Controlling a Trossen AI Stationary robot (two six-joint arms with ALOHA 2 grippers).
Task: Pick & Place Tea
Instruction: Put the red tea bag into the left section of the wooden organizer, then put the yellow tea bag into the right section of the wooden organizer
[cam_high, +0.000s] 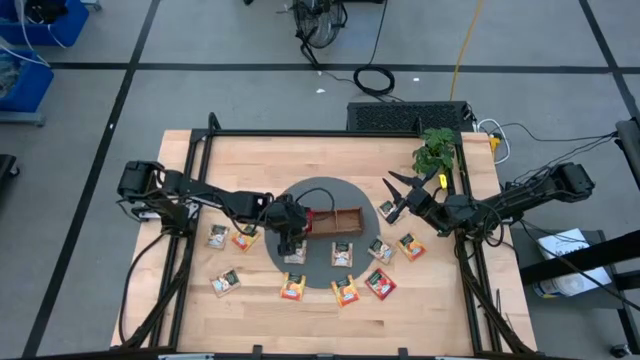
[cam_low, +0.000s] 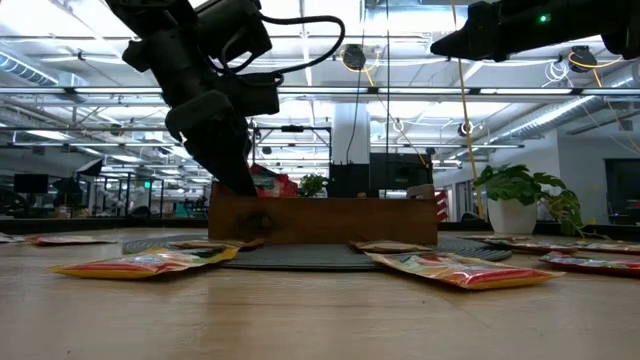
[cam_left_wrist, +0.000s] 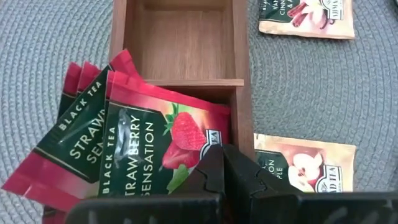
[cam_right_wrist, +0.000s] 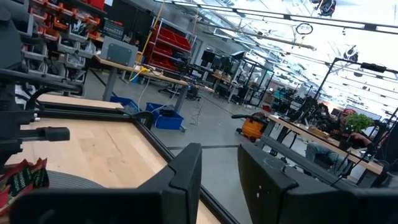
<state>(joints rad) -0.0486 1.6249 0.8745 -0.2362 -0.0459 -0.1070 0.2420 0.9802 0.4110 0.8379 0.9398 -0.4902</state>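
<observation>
**Now: left gripper pinched on a strawberry packet at the tray's end**

Right at the camera of my left wrist, the left gripper (cam_left_wrist: 222, 163) has its fingers pressed fully together on the corner of a red strawberry packet (cam_left_wrist: 163, 134). That packet leans at the front of a small fan of red packets (cam_left_wrist: 74, 134) sticking up out of the wooden tray (cam_left_wrist: 244, 81), in the end compartment nearest this gripper. The next compartment behind it shows only bare wood.

From above, I see the tray lying on the round grey mat (cam_high: 322, 195) at mid-table, with the left gripper over its left end. More tea packets (cam_high: 345, 290) are spread flat in an arc along the near side of the mat and on the wooden table (cam_high: 250, 150).

Farther off, the right gripper (cam_high: 400, 195) hangs above the table near the potted plant (cam_high: 436, 150), well apart from the tray. Its fingers stand partly apart, and I see nothing between them.
</observation>
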